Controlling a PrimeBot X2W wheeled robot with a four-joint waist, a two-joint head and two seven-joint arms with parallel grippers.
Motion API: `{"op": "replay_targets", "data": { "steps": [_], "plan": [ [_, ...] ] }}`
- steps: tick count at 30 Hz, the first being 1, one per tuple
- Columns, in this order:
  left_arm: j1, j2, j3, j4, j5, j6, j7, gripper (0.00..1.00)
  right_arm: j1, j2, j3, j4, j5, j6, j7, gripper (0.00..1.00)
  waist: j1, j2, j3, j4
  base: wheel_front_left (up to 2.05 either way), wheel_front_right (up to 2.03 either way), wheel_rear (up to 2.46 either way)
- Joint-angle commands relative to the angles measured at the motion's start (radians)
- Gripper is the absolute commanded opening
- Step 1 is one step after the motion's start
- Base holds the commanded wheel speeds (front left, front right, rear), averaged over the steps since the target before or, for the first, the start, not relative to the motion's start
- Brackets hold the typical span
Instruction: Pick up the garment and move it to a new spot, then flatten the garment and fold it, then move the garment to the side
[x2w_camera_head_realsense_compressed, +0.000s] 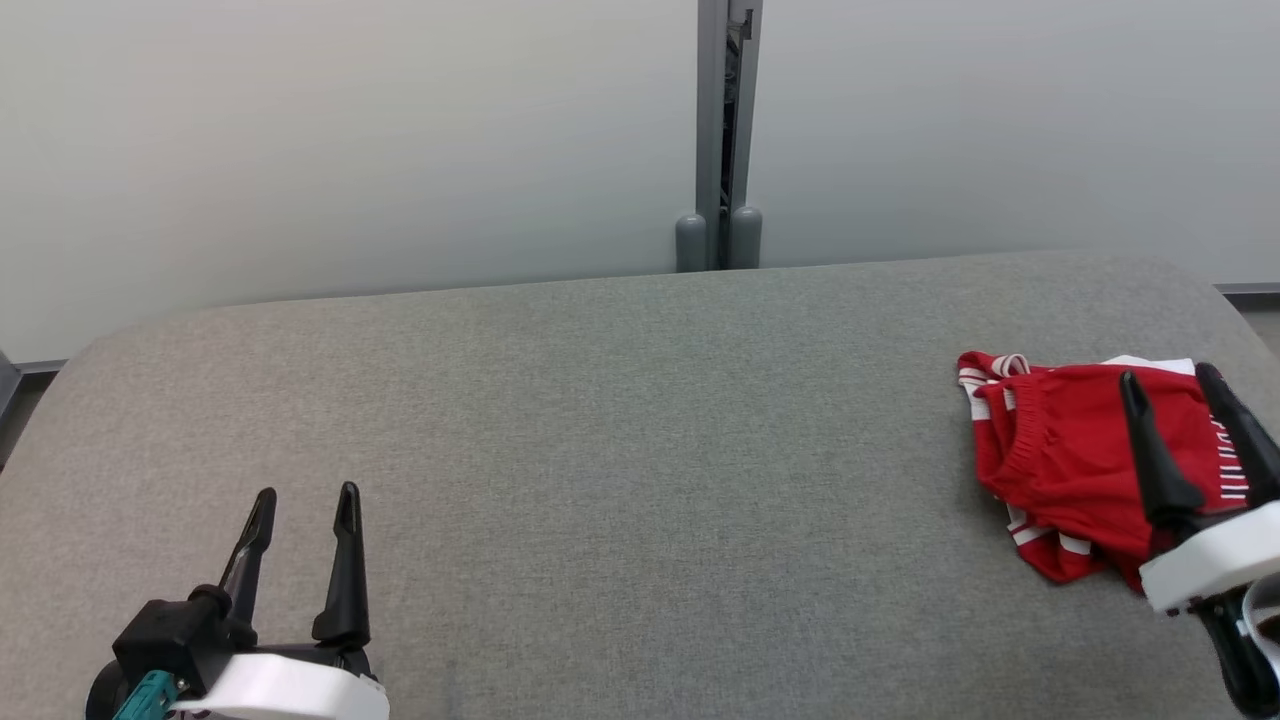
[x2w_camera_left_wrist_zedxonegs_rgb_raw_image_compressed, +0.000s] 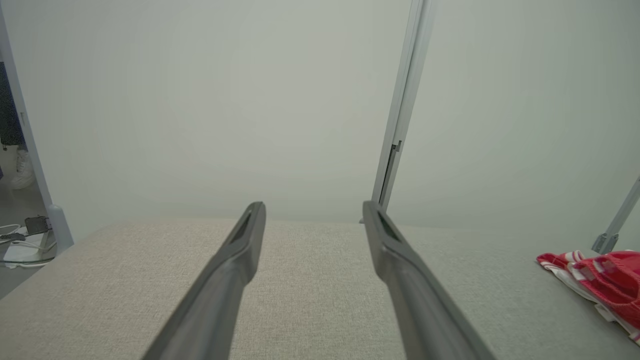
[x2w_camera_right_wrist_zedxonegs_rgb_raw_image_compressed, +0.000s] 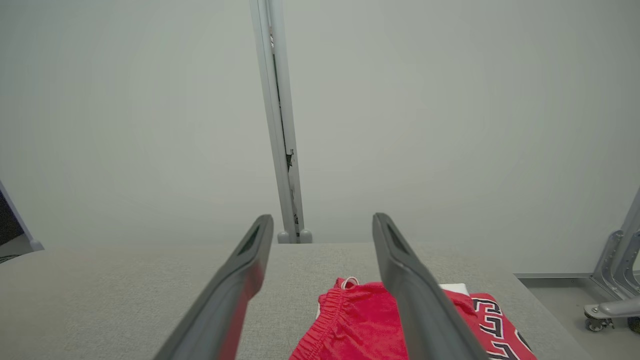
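Head view high, looking down across the grey counter (x2w_camera_head_realsense_compressed: 600, 450) to the far wall (x2w_camera_head_realsense_compressed: 350, 130), wrist views low along the left end effector (x2w_camera_left_wrist_zedxonegs_rgb_raw_image_compressed: 313, 205) and right end effector (x2w_camera_right_wrist_zedxonegs_rgb_raw_image_compressed: 322, 216), facing that wall, all three sharing the red garment (x2w_camera_head_realsense_compressed: 1060, 460) at the right

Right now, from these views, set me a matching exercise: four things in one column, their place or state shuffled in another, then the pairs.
1 left gripper
2 right gripper
3 shorts
4 post

A red, bunched at the right of the table
B open above the shorts
C upright behind the table's far edge
D open over bare table

Pairs: 1-D; 2-B; 3-A; 4-C
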Motion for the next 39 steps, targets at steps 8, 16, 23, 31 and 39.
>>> {"op": "replay_targets", "data": {
  "steps": [8,16,23,31,39],
  "plan": [
    [0.026,-0.003,-0.014,0.037,0.011,-0.005,-0.012,1.00,0.270,0.173,-0.156,-0.252,-0.132,0.000,0.063,1.00,0.0000,-0.0001,-0.014,0.082,0.00,0.00,0.00],
    [0.009,-0.016,-0.029,0.077,0.025,-0.018,-0.016,1.00,0.367,0.240,-0.192,-0.347,-0.200,0.000,0.094,1.00,0.0000,-0.0001,-0.018,0.104,0.00,0.00,0.00],
    [-0.002,-0.025,-0.032,0.101,0.036,-0.024,-0.020,1.00,0.389,0.273,-0.192,-0.387,-0.238,0.000,0.105,1.00,0.0000,-0.0001,-0.018,0.099,0.00,0.00,0.00],
    [-0.008,-0.029,-0.026,0.110,0.040,-0.025,-0.021,1.00,0.390,0.286,-0.191,-0.402,-0.246,0.000,0.113,1.00,0.0000,-0.0001,-0.015,0.096,0.00,0.00,0.00],
    [-0.004,-0.032,-0.029,0.118,0.036,-0.030,-0.021,1.00,0.401,0.293,-0.194,-0.410,-0.250,0.000,0.121,1.00,0.0000,-0.0001,-0.017,0.096,0.00,0.00,0.00]
  ]
}}
